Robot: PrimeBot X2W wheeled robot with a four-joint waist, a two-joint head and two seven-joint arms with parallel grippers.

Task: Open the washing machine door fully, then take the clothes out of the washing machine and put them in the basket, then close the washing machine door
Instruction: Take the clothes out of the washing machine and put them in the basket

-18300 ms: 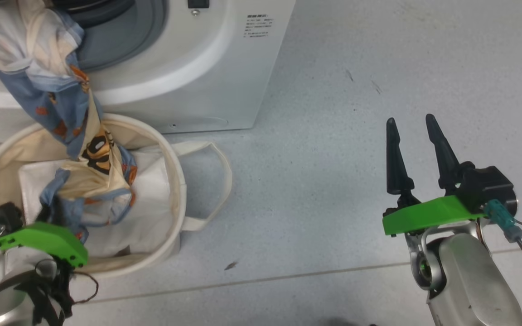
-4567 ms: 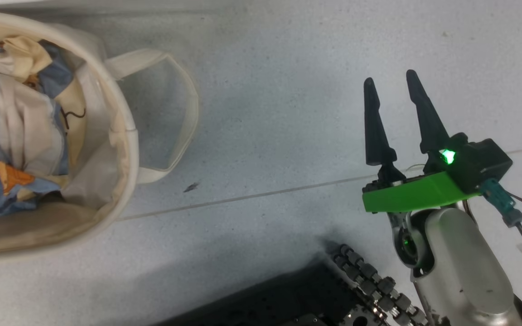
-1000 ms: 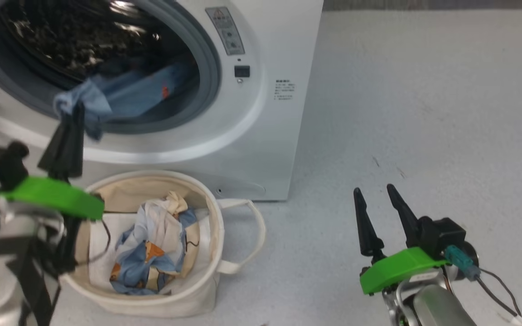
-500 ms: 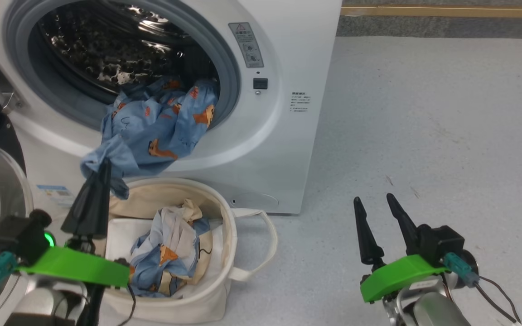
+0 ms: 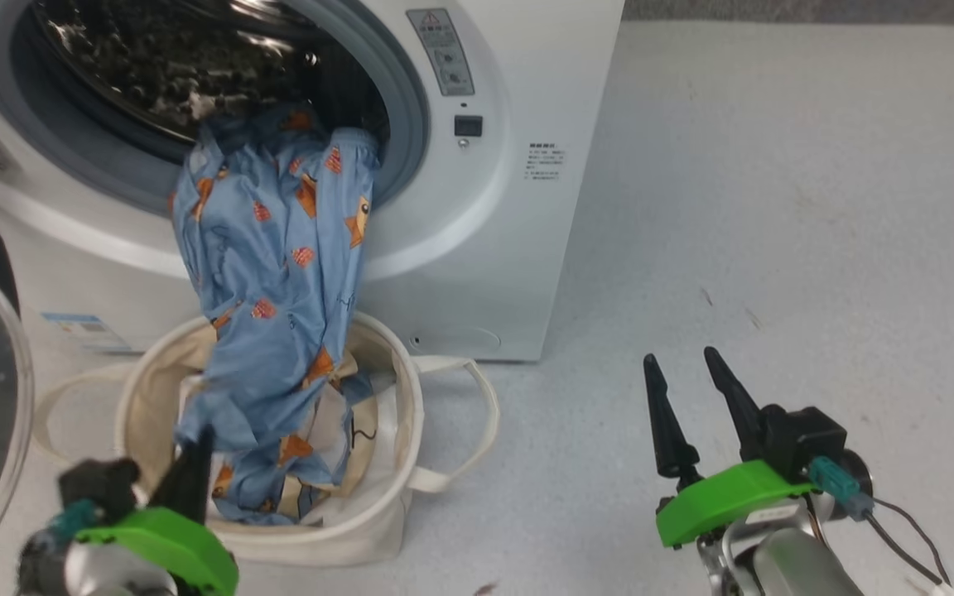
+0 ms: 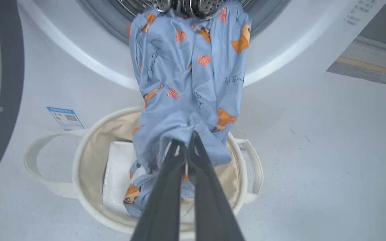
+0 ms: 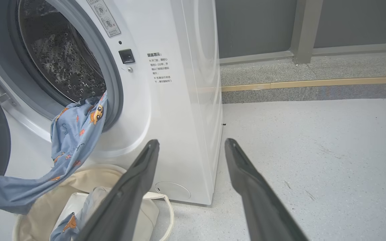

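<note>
The left tool is pressed together, pinching a bunched fold at the lower end of the blue cloth, low in the left of the head view. The cloth stretches from the mouth of the washing machine at upper left down over the basket at lower left; its top end is not yet out. It looks light, soft and limp. It should slide free easily, though it may drag on the grey seal. A gathered fold gives the surest hold. The right tool stands spread and empty at lower right.
</note>
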